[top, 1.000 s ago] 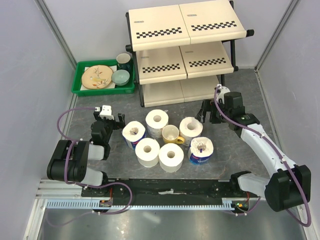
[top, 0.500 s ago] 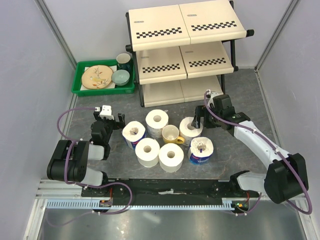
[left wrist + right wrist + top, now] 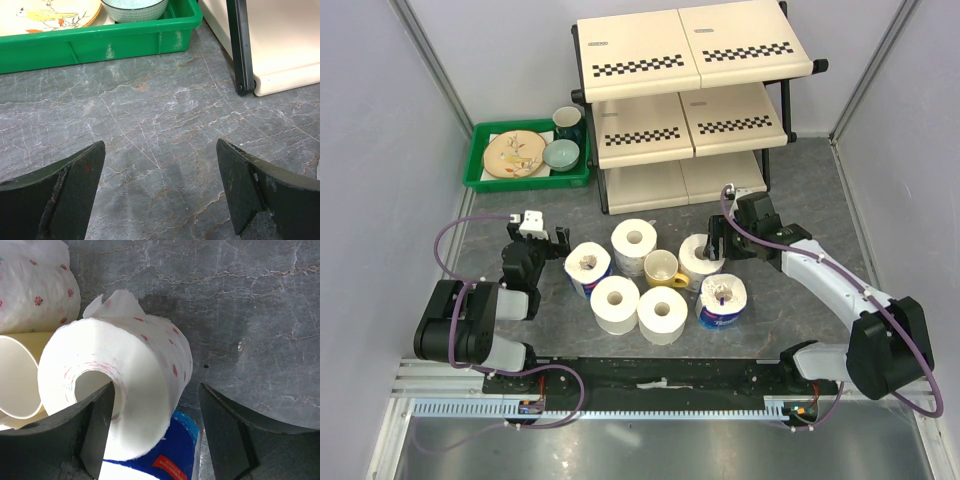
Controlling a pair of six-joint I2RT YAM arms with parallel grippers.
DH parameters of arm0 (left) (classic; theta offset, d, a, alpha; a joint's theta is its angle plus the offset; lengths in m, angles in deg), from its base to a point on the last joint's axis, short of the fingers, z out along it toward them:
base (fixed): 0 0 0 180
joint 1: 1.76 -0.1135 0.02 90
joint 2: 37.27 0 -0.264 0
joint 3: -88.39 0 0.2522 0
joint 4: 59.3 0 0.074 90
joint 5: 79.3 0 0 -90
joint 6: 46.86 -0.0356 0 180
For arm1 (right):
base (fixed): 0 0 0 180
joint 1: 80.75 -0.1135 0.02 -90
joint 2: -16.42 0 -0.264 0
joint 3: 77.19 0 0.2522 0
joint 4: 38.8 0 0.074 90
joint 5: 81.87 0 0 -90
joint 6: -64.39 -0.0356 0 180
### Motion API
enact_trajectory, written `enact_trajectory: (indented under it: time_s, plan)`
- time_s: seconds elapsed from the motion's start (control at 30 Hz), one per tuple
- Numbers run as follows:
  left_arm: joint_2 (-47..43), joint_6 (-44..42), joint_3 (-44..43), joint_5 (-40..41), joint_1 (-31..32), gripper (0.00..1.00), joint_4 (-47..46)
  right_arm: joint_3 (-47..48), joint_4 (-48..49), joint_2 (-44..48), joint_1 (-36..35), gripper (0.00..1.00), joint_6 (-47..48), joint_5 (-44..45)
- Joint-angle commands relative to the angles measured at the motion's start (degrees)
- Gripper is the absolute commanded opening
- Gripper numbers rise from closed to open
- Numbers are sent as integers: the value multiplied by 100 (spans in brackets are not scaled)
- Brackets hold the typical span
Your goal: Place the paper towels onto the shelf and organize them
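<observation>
Six paper towels stand in a cluster on the grey table around a yellow mug (image 3: 665,268). My right gripper (image 3: 718,243) is open over a floral roll (image 3: 700,256). In the right wrist view my right gripper (image 3: 157,430) straddles this roll's (image 3: 135,385) right wall, left finger at the hollow core, right finger outside. A blue-wrapped roll (image 3: 150,462) lies just below it, also in the top view (image 3: 723,300). My left gripper (image 3: 538,232) is open and empty, left of another blue-wrapped roll (image 3: 588,268). The shelf (image 3: 685,60) stands at the back with nothing on it.
A green tray (image 3: 528,172) with a plate and a bowl sits left of the shelf, with a dark mug behind it. The tray's wall (image 3: 100,45) and the shelf's black leg (image 3: 241,50) show ahead of my left gripper (image 3: 160,190). A second floral roll (image 3: 35,285) and the mug (image 3: 17,375) crowd the right gripper's left.
My right gripper has moved left and down from beside the shelf onto the floral roll. The left arm has not moved.
</observation>
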State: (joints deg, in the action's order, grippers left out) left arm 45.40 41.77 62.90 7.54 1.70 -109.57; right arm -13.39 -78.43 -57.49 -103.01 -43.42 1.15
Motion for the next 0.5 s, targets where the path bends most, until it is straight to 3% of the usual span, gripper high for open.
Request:
enact_trajectory:
  time_s: [0.0, 0.47]
  plan:
    - [-50, -127, -23, -62, -4, 100, -268, 23, -59, -124, -68, 75, -13, 241]
    - [-41, -127, -49, -53, -4, 100, -224, 50, -76, -264, -85, 56, -13, 417]
